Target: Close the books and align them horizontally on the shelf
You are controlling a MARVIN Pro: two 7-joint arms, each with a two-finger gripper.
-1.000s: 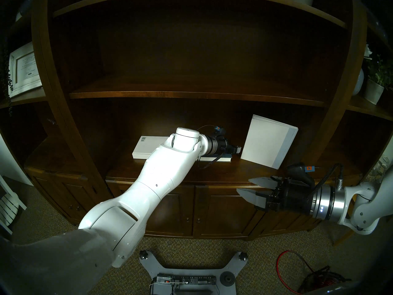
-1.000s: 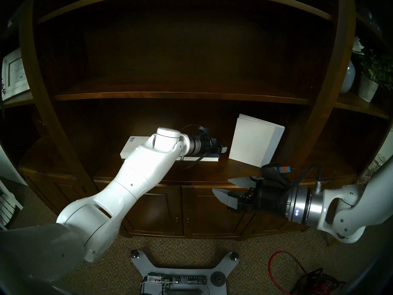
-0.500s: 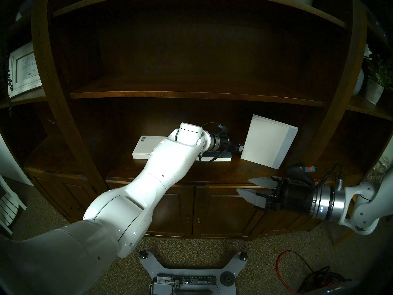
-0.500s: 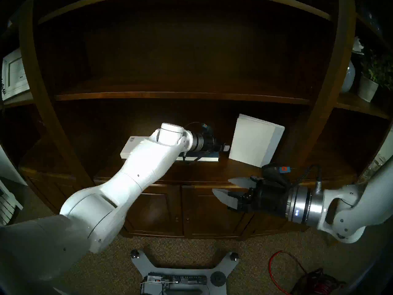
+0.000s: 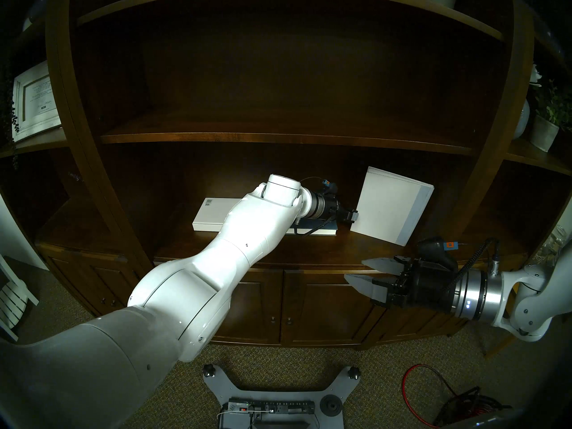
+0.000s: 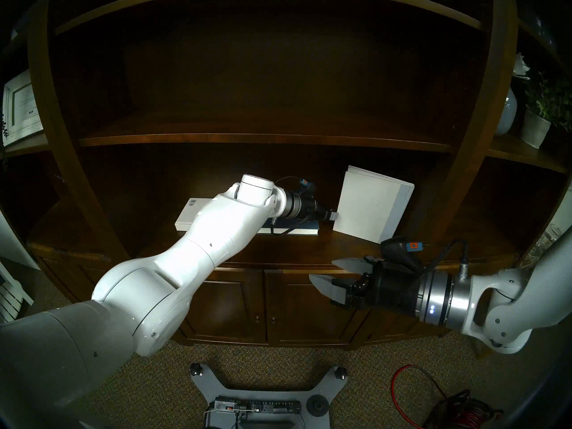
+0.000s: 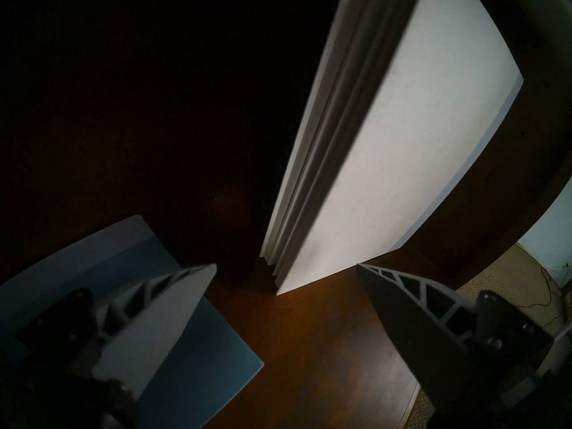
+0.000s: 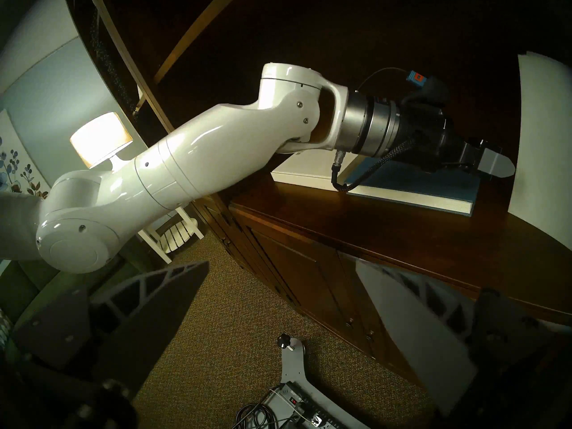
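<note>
A large white book (image 5: 387, 202) with a grey-blue spine strip stands upright on the dark wooden shelf (image 5: 263, 252), its covers slightly apart at the fore-edge (image 7: 325, 146). My left gripper (image 5: 354, 216) is open right at that book's lower left edge (image 7: 286, 266), one finger on each side of the near corner. Under this wrist a blue book (image 7: 198, 357) lies flat, and beside it lies a white book with a barcode (image 5: 210, 214). My right gripper (image 5: 356, 269) hangs open and empty in front of the shelf's edge.
A thinner shelf board (image 5: 278, 139) runs above the books. A white-framed picture (image 5: 34, 100) stands at far left, a potted plant (image 5: 548, 125) at far right. Cabinet doors (image 5: 325, 304) sit below; the robot's base (image 5: 272, 397) and a red cable (image 5: 414, 385) lie on the carpet.
My left arm has reached right and deeper, carrying its open gripper from above the blue book to the large white book's left edge. The right arm and books have not moved.
</note>
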